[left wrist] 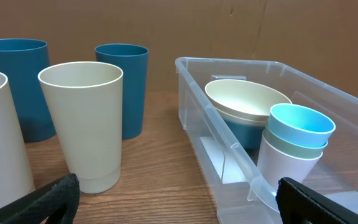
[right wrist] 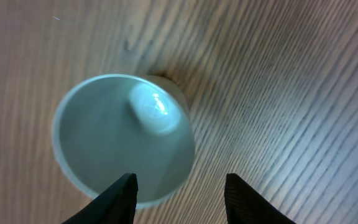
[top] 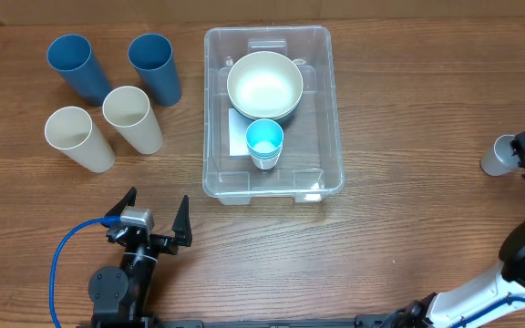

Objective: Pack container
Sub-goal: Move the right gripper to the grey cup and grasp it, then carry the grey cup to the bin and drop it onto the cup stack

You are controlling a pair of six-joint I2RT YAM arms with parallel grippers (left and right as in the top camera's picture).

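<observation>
Sitting mid-worktop [top: 408,228], the container [top: 315,137] is seen holding a cream bowl [top: 264,85] and a stack of small cups [top: 264,143] (bare floor shows along its near and right walls). Four tall cups [top: 131,118] are grouped apart on its left. The left fingers [top: 183,223] are spread wide, empty, near the front edge. The right fingers [right wrist: 120,199] are half open, closing on a small pale cup [right wrist: 123,146] at the right edge.
</observation>
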